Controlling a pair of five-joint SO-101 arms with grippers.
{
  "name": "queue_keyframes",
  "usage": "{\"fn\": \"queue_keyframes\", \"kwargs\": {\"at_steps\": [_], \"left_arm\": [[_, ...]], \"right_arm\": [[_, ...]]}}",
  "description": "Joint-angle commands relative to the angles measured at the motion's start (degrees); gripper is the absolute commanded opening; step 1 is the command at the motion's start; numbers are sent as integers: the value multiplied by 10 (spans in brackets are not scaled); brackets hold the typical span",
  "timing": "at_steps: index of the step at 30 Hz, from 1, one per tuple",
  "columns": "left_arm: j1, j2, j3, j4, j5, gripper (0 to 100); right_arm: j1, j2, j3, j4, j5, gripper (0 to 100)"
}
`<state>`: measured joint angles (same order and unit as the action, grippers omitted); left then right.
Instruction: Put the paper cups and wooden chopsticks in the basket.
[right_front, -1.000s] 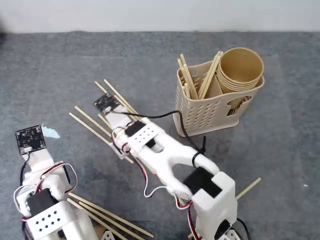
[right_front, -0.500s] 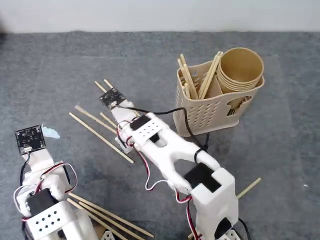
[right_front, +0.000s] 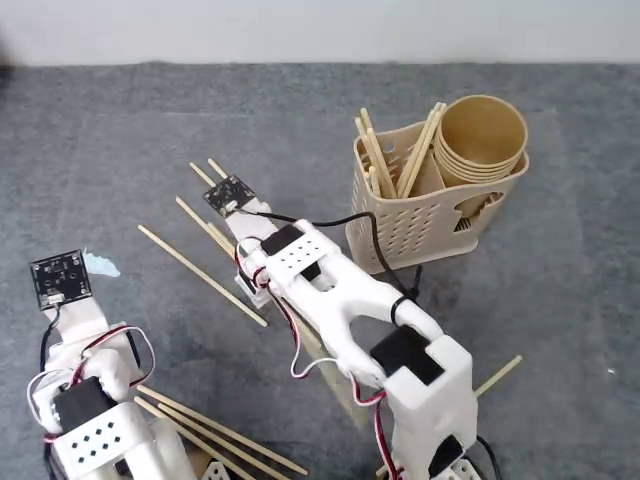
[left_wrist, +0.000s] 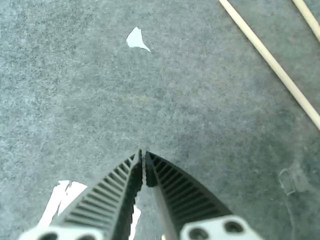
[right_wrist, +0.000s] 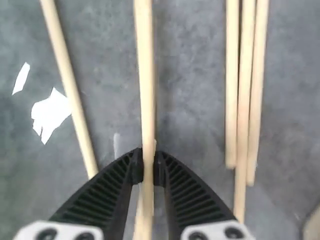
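Note:
The beige basket (right_front: 400, 230) stands at the back right with stacked paper cups (right_front: 487, 135) and several wooden chopsticks (right_front: 385, 160) inside. My right gripper (right_wrist: 145, 167) is shut on one chopstick (right_wrist: 144, 75), left of the basket. That chopstick (right_front: 205, 223) sticks out from under the right arm (right_front: 320, 290). Beside it lie other loose chopsticks (right_wrist: 242, 90), and one more (right_wrist: 65, 85) on the other side. My left gripper (left_wrist: 141, 152) is shut with nothing in it, over bare carpet at the front left.
A long chopstick (right_front: 200, 272) lies on the carpet left of the right arm. More chopsticks (right_front: 220, 435) lie by the left arm's base, and one (right_front: 497, 377) at the front right. White paper scraps (right_front: 100, 265) dot the carpet.
The right gripper has closed on the chopstick, and the chopstick's free end has swung right. The left arm has kept still.

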<state>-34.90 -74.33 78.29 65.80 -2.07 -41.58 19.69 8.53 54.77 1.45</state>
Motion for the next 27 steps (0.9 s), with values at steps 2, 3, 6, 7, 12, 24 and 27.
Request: {"fn": "queue_keyframes", "kwargs": {"at_steps": [2, 3, 6, 7, 12, 24, 27], "left_arm": [[2, -7, -6, -11, 3, 13], [2, -7, -6, -11, 3, 13], [2, -7, -6, -11, 3, 13], [2, -7, -6, -11, 3, 13], [2, -7, -6, -11, 3, 13], [2, -7, -6, -11, 3, 13], [2, -7, -6, -11, 3, 13]], "right_arm": [[6, -117, -20, 51, 5, 8], [5, -139, -20, 62, 5, 8], [4, -207, -20, 89, 5, 8], [4, -229, -20, 96, 5, 8], [6, -346, -20, 123, 6, 8], [44, -497, -235, 185, 5, 7], [81, -497, -301, 168, 6, 7]]}}
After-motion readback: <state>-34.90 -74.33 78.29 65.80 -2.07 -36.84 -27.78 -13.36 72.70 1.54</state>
